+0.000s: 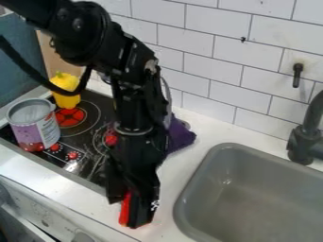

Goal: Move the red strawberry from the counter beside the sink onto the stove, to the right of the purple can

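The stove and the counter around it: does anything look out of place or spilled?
I see no spill. The purple cloth stands out most: it lies crumpled, partly hidden behind the arm, rather than flat. The open-topped can stands upright on the stove.

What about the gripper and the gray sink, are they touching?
Apart: the camera view shows white counter between the gripper and the gray sink.
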Robot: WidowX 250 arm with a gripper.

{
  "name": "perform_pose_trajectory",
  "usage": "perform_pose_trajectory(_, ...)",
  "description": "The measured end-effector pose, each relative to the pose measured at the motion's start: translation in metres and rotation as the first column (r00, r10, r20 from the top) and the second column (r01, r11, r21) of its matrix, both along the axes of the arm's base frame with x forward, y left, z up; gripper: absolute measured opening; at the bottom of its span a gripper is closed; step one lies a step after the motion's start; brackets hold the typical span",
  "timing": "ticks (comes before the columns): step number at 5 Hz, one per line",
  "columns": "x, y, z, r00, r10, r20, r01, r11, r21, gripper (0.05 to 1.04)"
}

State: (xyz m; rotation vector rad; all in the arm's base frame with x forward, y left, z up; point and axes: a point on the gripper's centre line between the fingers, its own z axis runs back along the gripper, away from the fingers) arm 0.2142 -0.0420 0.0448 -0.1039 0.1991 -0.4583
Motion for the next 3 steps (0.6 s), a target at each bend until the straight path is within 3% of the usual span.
perform_pose_trajectory(2, 0.0001, 0.0001, -0.0047, 1.000, 0.005, -0.011, -0.005, 1.000, 0.003, 0.961)
perform_pose_trajectory(3, 0.0069, 0.0032, -0.0026, 0.998, 0.043, 0.040, -0.043, 0.999, 0.001, 0.788)
